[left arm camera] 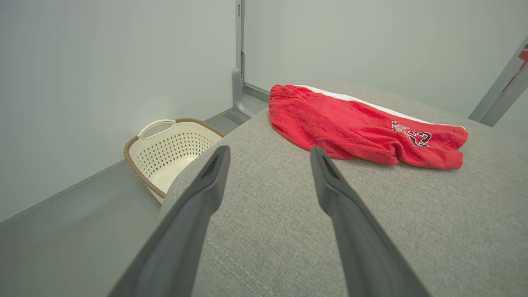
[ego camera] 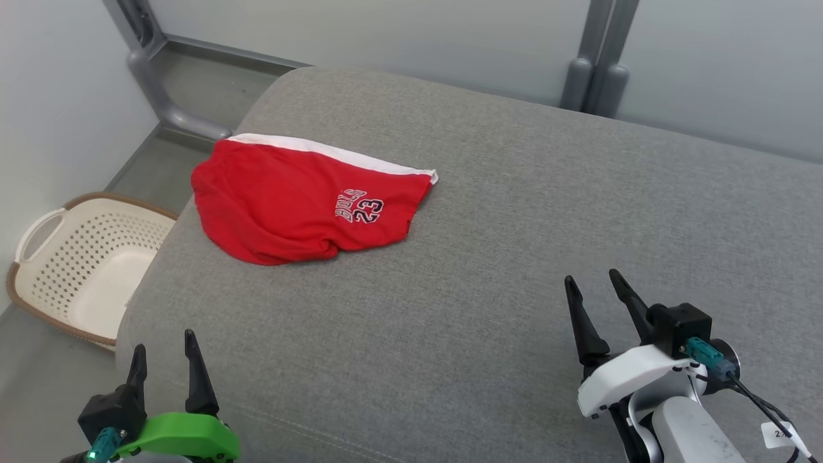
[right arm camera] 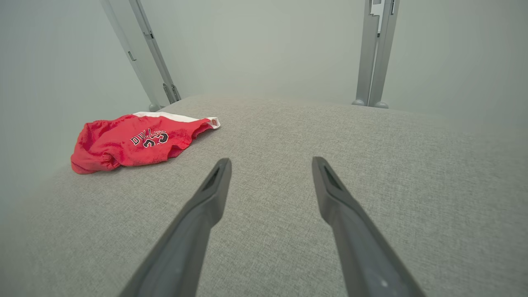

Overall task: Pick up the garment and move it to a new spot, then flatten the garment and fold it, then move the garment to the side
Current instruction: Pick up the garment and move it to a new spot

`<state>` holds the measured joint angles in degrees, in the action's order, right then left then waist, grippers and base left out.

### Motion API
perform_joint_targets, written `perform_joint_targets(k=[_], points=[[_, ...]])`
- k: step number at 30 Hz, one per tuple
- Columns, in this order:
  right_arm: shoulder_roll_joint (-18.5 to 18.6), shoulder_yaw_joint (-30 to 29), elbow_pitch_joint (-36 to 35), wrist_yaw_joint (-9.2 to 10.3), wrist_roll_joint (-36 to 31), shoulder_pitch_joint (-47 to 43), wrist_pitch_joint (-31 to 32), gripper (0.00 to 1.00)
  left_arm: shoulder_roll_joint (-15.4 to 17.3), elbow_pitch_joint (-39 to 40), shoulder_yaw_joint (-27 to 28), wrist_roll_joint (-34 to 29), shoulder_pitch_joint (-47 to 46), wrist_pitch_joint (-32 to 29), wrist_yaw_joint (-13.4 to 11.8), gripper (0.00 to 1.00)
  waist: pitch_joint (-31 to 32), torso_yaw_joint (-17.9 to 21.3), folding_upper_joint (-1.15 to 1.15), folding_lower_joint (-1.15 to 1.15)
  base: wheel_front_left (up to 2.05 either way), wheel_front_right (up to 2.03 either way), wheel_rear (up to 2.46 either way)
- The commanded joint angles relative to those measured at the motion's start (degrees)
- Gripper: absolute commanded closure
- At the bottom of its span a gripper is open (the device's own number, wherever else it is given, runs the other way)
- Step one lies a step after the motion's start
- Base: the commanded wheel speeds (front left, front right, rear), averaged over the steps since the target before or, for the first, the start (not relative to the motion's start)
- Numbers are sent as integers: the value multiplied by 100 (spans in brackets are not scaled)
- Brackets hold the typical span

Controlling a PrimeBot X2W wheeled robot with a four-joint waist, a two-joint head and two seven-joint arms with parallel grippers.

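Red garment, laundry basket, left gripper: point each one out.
Red garment (ego camera: pixel 276 206), head view, red cloth beside the printed number.
Laundry basket (ego camera: pixel 90 251), head view, its perforated side wall.
Left gripper (ego camera: pixel 164 341), head view, midway between its fingertips.

Red garment (ego camera: pixel 302 206) on grey cushion (ego camera: pixel 514 257)

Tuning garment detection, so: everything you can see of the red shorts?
The red shorts look like soft jersey knit, with a white stripe along the far edge and a dark-outlined 23 print with lettering, tilted in the head view. They lie loosely bunched, not flat, the near edge rumpled, on the far left of the grey cushion, close to its left edge. Only the cushion touches them.
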<state>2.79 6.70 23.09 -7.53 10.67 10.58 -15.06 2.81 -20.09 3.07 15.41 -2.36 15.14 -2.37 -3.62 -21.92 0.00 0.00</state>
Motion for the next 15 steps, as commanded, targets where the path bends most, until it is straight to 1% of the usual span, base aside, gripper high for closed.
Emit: perform_joint_targets(k=[1, 9, 15], points=[[23, 20, 14, 9, -2, 46, -12, 0, 21, 11, -1, 79, 99, -3, -34, 0, -43, -300, 0, 0, 0, 0, 0], [24, 184, 66, 9, 27, 67, -12, 0, 21, 11, 22, 126, 138, -4, -61, 0, -55, -667, 0, 0, 0, 0, 0], [24, 257, 103, 9, 47, 120, -12, 0, 21, 28, 74, 158, 162, -4, -102, 0, -69, -742, 0, 0, 0, 0, 0]])
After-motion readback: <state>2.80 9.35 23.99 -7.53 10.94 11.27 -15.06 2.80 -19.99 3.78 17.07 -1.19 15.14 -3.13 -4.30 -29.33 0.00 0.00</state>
